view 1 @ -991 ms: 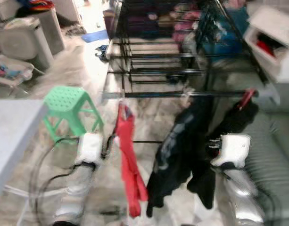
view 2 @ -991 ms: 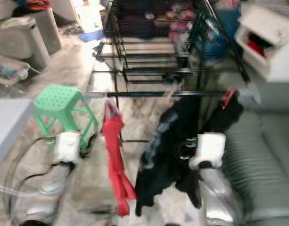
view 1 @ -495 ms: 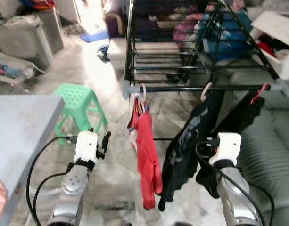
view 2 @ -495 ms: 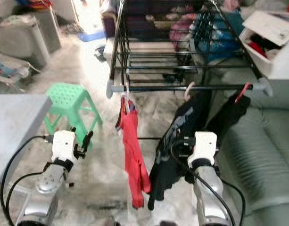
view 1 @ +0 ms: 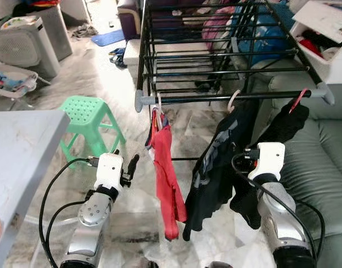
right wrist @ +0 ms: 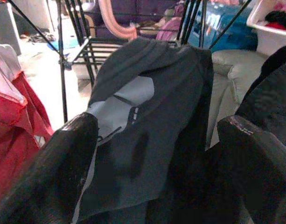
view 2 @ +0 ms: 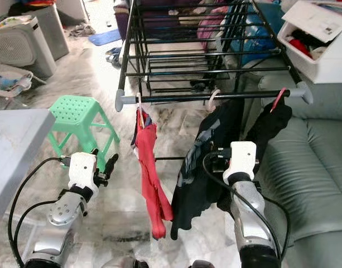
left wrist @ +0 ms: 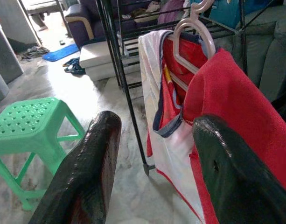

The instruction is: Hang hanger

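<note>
A black drying rack's front rail (view 1: 232, 97) carries three hung garments. At its left end hangs a red top (view 1: 166, 167) on a pale hanger (left wrist: 194, 25). A black shirt with grey print (view 1: 215, 162) hangs on a pink hanger (view 1: 233, 100) at mid rail. Another black garment (view 1: 285, 125) hangs on a red hanger (view 1: 297, 100) at the right end. My left gripper (left wrist: 156, 140) is open and empty, low and just left of the red top. My right gripper (right wrist: 152, 135) is open and empty, close in front of the black shirt.
A green plastic stool (view 1: 87, 114) stands left of the rack, and a grey table (view 1: 20, 145) edge lies further left. A grey-green sofa (view 1: 321, 162) fills the right side, with a white box (view 1: 321, 28) above it. A grey appliance (view 1: 25, 44) is at the far left.
The whole picture has shifted and sharpened as the camera moved. Both arms keep much the same raised pose before the rack, and the three garments still hang on the rail.
</note>
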`<state>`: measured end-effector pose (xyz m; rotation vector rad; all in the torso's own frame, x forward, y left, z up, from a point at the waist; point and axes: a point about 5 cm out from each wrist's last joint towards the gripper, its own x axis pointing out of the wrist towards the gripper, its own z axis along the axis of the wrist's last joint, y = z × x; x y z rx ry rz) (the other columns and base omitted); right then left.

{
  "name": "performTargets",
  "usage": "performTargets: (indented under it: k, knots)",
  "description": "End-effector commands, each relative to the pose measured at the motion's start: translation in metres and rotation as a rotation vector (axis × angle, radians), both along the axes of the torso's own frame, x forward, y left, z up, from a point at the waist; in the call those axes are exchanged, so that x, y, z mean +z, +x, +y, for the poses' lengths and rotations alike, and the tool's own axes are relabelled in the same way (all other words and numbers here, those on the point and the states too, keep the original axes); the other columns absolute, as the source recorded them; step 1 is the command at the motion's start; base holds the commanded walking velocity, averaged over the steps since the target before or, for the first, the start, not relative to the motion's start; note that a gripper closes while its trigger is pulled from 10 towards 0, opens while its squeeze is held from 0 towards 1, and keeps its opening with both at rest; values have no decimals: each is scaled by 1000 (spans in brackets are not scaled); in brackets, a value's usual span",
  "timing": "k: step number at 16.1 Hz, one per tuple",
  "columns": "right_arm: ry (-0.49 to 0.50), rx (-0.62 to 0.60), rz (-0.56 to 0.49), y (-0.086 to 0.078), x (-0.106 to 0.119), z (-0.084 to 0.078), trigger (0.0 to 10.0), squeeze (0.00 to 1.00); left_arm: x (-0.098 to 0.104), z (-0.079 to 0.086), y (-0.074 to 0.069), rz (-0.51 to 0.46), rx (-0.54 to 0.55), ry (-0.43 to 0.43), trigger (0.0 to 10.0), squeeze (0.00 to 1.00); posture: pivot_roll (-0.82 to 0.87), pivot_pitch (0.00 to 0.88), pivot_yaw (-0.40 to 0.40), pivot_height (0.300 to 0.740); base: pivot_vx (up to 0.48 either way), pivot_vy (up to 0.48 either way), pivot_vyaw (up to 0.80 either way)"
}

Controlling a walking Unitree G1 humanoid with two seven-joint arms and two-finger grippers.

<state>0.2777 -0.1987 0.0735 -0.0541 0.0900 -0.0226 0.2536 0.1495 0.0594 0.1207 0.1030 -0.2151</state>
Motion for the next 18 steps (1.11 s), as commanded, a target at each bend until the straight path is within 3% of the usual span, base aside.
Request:
performTargets:
  k: [1, 5, 8, 11, 14, 18]
  knots:
    - [35, 14, -5, 7, 6, 6, 10000, 0, 3, 5, -2, -1, 6, 13, 10000, 0, -2, 0, 54, 740, 0, 0, 0]
    - [89, 81, 13, 34, 20, 30, 10000, 0, 6, 7, -10, 19, -4, 24, 10000, 0, 12, 42, 55, 740, 0, 0, 0]
    - [115, 214, 153, 43, 5, 62, 10000, 0, 5, 7, -10, 31, -13, 35, 10000, 0, 21, 39, 56, 740, 0, 0, 0]
    - [89, 279, 291, 46, -13, 81, 10000, 0, 7, 4, -5, 33, -15, 35, 10000, 0, 23, 30, 52, 740, 0, 0, 0]
    - [66, 164, 364, 54, -22, 74, 10000, 0, 11, -5, 2, 40, -12, -10, 10000, 0, 23, 0, 41, 740, 0, 0, 0]
    - [42, -11, 417, 54, -30, 39, 10000, 0, 9, -15, 9, 50, -52, -16, 10000, 0, 7, 0, 46, 740, 0, 0, 0]
